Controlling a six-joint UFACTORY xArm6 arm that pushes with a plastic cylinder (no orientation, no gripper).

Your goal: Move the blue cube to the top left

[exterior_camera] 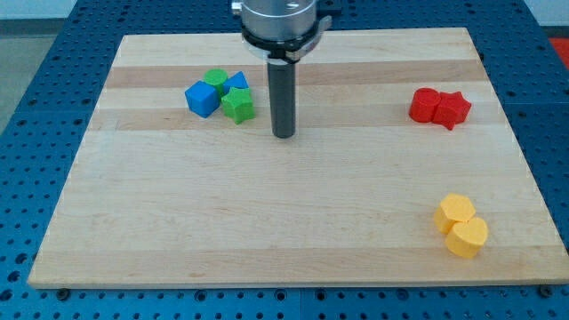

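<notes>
The blue cube [202,98] lies on the wooden board [267,213] in the upper left part. It sits in a tight cluster with a green round block [215,78] above it, a small blue wedge-like block [236,83] and a green star-like block [238,105] to its right. My tip [283,135] rests on the board to the right of this cluster, about a block's width from the green star-like block and farther from the blue cube. It touches no block.
Two red blocks [439,107] touch each other near the board's right edge. Two yellow blocks [461,226] touch each other at the lower right. A blue perforated table [36,133] surrounds the board.
</notes>
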